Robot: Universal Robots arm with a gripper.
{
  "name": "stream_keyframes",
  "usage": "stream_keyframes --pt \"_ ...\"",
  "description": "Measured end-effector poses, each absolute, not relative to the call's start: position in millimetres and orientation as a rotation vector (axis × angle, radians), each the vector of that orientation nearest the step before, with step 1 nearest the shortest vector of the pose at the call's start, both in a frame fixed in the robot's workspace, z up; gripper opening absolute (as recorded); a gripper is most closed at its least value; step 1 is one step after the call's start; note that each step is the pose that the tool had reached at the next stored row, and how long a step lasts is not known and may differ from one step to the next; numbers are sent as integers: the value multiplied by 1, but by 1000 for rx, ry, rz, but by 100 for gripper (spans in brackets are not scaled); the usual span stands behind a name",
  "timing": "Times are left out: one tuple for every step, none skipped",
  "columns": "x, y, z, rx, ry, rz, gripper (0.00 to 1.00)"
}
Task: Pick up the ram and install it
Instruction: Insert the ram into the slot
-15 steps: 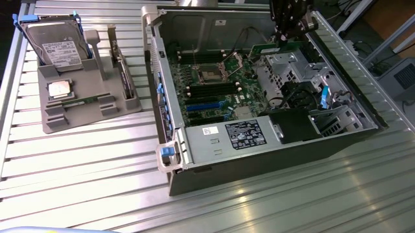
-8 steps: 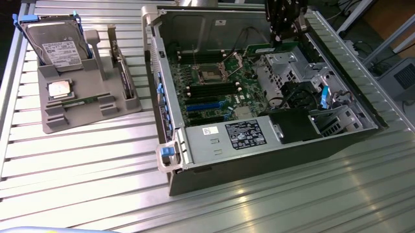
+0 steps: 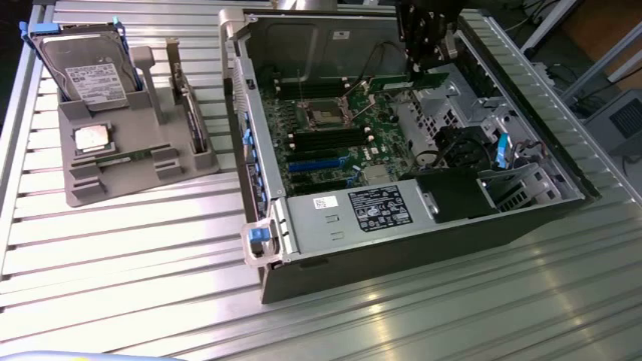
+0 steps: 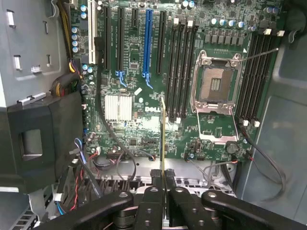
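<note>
The ram [image 3: 404, 83] is a thin green stick held above the open computer case [image 3: 301, 226], near its far end. My gripper [image 3: 426, 69] is shut on it from above. In the wrist view the ram [image 4: 163, 139] appears edge-on as a narrow yellowish-green line running out from between my black fingers [image 4: 152, 191], with the gripper [image 4: 163, 181] closed around its middle. Beneath it lies the green motherboard [image 4: 139, 143]. Long black memory slots [image 4: 182, 67] sit beside the empty silver CPU socket [image 4: 216, 88], and more slots [image 4: 256, 76] lie on the socket's other side.
At the exterior view's left a grey holder tray [image 3: 191, 162] carries a hard drive [image 3: 90, 71] and a square silver CPU chip [image 3: 92, 139]. Inside the case are the power supply [image 3: 371, 210], a black shroud [image 4: 33, 139] and loose cables [image 4: 259, 153]. Ribbed metal tabletop [image 3: 131, 263] surrounds the case.
</note>
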State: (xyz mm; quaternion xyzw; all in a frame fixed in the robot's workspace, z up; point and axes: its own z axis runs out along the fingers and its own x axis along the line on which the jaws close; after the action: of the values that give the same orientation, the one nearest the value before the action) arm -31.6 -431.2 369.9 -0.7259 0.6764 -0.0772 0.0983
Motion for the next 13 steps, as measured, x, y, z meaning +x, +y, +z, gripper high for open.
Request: stream_keyframes --pt "-33 -431 369 -2147 2002 -229 12" --pt "-33 -431 368 -2147 2003 -229 12" --pt "-34 -431 367 -2147 2003 -229 12" --pt "-34 -431 366 -2146 2003 -229 12" --pt "-35 -431 365 -2146 2003 -229 12" --pt "-37 -431 364 -2146 2003 -229 12" --pt "-39 -431 363 -2146 2004 -229 12" --pt "-42 -431 362 -2146 2004 -229 12" --pt "-48 -431 359 -2145 2004 -229 12" --pt "-52 -431 357 -2145 2005 -229 12" --pt "-54 -429 354 -2144 2006 -229 12" --pt "-54 -427 352 -2143 2007 -229 12" --pt "-55 -426 351 -2142 2009 -230 12"
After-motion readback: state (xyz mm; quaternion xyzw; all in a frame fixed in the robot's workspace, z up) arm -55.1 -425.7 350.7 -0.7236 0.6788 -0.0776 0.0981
